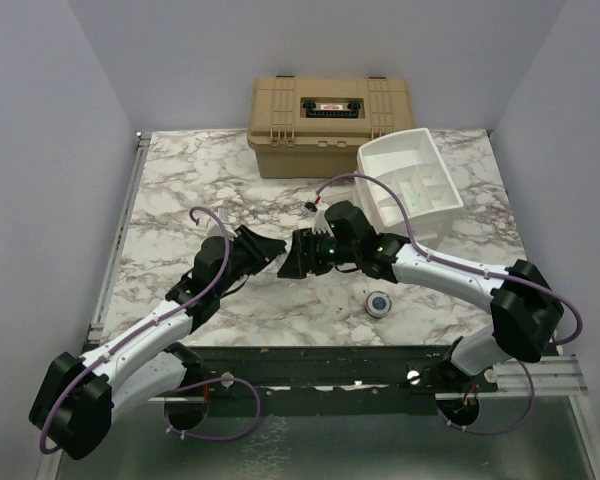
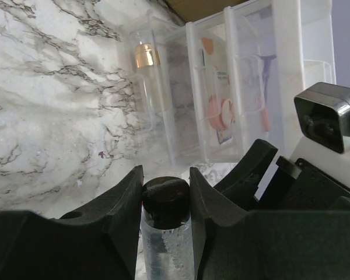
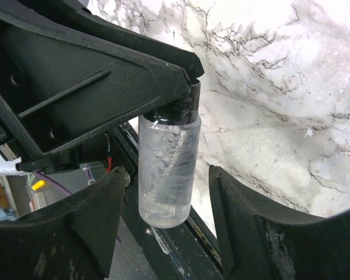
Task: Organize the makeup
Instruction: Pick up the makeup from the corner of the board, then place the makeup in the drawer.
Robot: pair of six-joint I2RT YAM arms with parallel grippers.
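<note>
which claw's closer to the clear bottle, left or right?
Left. The left claw is shut on the top of the clear bottle. The right claw is open around the bottle's body, with a gap on each side.

tan case (image 1: 330,125): shut, far edge | white organizer (image 1: 385,168): just right of it | marble table (image 1: 180,190): under both

Open table (image 1: 180,190) left of tray (image 1: 405,160), case (image 1: 330,125) just behind tray, left gripper (image 1: 273,250), bottle (image 3: 169,169), right gripper (image 1: 292,262) crowded front-left of tray, jar (image 1: 380,302) in front.
</note>
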